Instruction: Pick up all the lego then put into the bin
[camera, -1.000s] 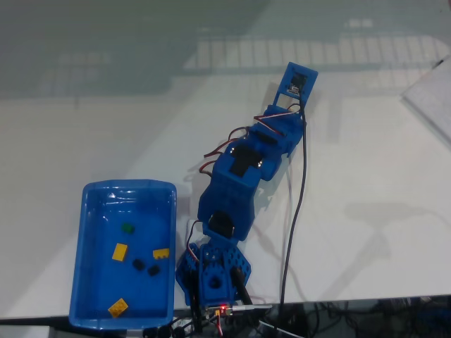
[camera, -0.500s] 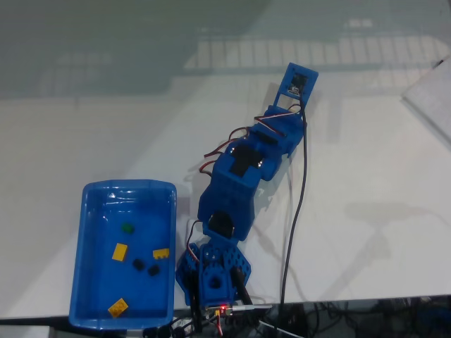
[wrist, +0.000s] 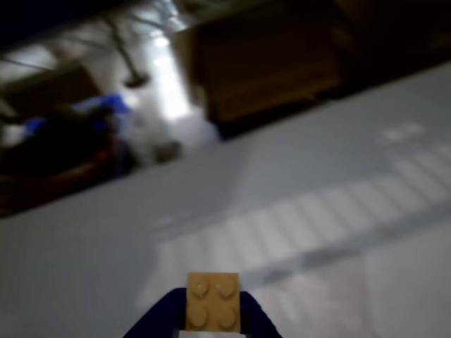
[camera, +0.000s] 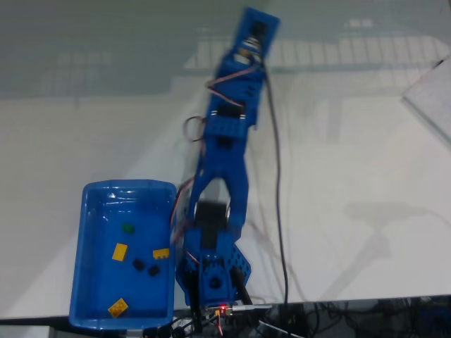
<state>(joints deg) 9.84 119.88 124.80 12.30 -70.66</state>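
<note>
In the wrist view a tan lego (wrist: 213, 310) with four studs sits between the two blue fingers (wrist: 156, 322) of my gripper (wrist: 213, 317), which is shut on it and held above the white table. The fixed view shows my blue arm (camera: 227, 134) stretched far out over the table, with its wrist camera mount (camera: 255, 29) at the top covering the gripper. The bin (camera: 90, 211), a glossy blue tray, lies at the near left beside the arm's base. Inside it lie a dark green lego (camera: 127, 227), yellow bricks (camera: 120, 251) (camera: 161, 253) (camera: 118, 306) and two black ones (camera: 139, 265) (camera: 152, 270).
A black cable (camera: 279, 211) runs from the wrist back to the base (camera: 211, 278) at the table's front edge. A white sheet (camera: 431, 98) lies at the right edge. Dark furniture and clutter (wrist: 268, 63) stand beyond the table's far edge in the wrist view.
The arm has unfolded from its bent pose and swung left, reaching far out over the table. The bricks in the bin have not moved.
</note>
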